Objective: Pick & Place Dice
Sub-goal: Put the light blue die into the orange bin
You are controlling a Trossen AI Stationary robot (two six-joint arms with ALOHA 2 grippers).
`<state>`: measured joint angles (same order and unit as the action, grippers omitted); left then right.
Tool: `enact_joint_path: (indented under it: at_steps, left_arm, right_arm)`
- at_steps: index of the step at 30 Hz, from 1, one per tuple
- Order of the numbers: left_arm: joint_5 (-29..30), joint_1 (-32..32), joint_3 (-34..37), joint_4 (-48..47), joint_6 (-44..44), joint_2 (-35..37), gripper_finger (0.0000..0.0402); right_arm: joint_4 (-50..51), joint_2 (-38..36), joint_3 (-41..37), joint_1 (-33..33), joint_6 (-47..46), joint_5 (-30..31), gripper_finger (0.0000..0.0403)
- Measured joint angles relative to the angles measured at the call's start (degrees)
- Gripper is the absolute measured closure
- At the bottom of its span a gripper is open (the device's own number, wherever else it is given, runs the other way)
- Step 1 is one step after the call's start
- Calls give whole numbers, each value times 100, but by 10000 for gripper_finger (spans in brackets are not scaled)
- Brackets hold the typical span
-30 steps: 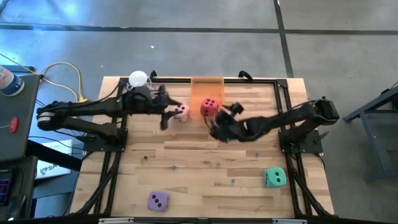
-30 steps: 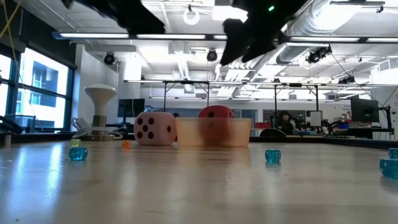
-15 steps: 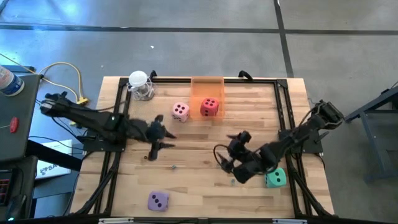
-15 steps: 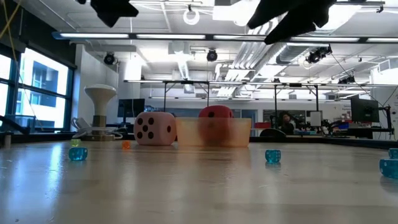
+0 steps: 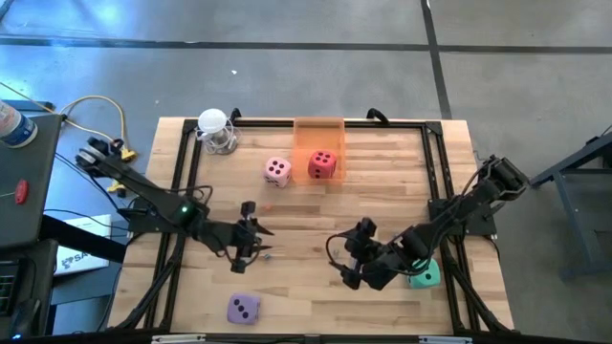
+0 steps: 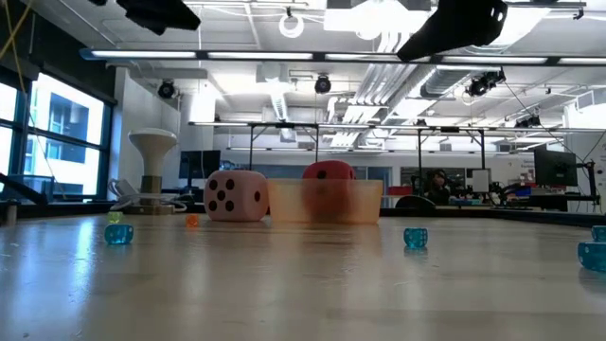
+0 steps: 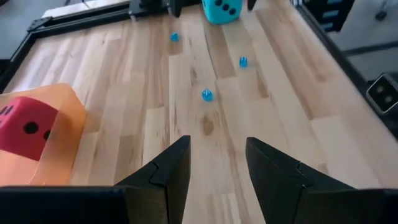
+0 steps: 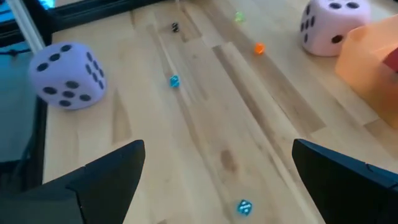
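Near the far edge of the tabletop (image 5: 316,215), at its middle, the red die (image 5: 322,164) sits inside an orange bin (image 5: 318,134), four pips up, square to the edge. The pink die (image 5: 277,171) stands just beside the bin on its left, apart from it. The purple die (image 5: 243,308) lies by the near edge, left of centre, turned a little askew; the green die (image 5: 424,274) lies near the right edge, partly hidden by the right arm. Bare wood stretches between the far pair and the near pair, dotted with tiny beads (image 7: 207,94). The left gripper (image 5: 251,234) hangs over the left-centre boards, arm low and outstretched, fingers narrowly parted, empty. The right gripper (image 5: 352,260) hovers just left of the green die, arm bent back toward the right edge, fingers spread wide, holding nothing.
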<state>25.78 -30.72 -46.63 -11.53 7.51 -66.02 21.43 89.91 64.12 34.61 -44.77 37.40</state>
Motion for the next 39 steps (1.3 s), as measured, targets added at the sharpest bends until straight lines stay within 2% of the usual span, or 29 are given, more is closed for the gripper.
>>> enact_joint_path:
  at_steps: [3,7,12,15,18,21,24,26,29,32,35,39]
  left_arm:
    - [7,7,0,28,-20,-123,254]
    - [5,63,2,49,-32,-150,254]
    - [4,66,2,44,-148,-113,254]
    - [2,51,2,-21,-151,-115,254]
    - [2,50,2,-86,-151,-115,254]
    - [2,50,2,-73,-153,-115,254]
    - [-2,104,2,-70,-148,-115,254]
    - [-1,145,2,-56,-126,-115,254]
    - [-2,219,2,33,-125,-115,254]
    - [-4,293,2,132,-170,-115,254]
    - [-10,370,2,235,-164,-115,254]
    - [-94,406,2,238,-122,-115,254]
  right_arm:
    - [-265,0,0,-81,25,-24,3]
    - [-742,0,0,-243,659,14,3]
    - [-700,-15,0,-465,1068,81,3]
    - [-417,-265,21,-500,1225,-10,3]
    - [388,-566,350,-355,897,-47,3]
    - [1640,-810,806,-136,66,-39,3]
    - [3136,-920,1314,27,-1386,-344,3]
    - [4074,-922,1577,107,-2563,-750,3]
    - [5141,-903,1693,178,-4075,-1666,3]
    - [5805,-836,1669,193,-5189,-2434,3]
    - [6069,-752,1613,312,-5918,-3017,3]
    - [5952,-680,1434,628,-6652,-3350,3]
